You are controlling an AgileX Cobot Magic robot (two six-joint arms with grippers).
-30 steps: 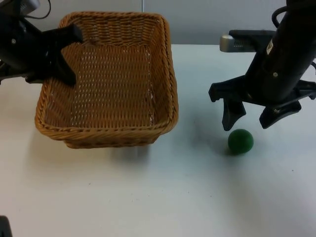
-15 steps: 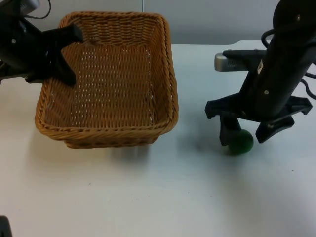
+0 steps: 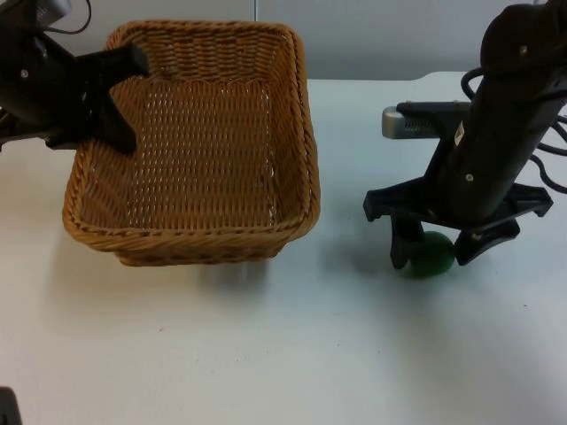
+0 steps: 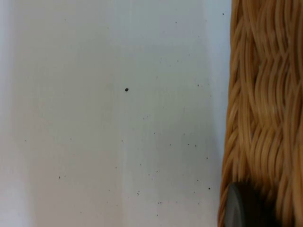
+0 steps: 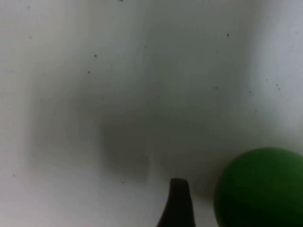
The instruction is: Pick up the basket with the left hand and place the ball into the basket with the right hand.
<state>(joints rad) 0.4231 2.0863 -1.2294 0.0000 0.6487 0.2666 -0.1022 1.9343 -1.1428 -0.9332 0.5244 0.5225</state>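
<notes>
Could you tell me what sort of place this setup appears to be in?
Probably a robotics lab or test bench: a plain white table top ending at a grey partition wall, with a wicker basket and a green ball as props for the two arms.

Your top view looks down and forward over the white table top (image 3: 266,354) from some way off. Your left wrist view sits close above the woven wicker basket (image 4: 260,109) rim, shared with the top view. Your right wrist view, low beside the green ball (image 5: 260,187), shares it too.
</notes>
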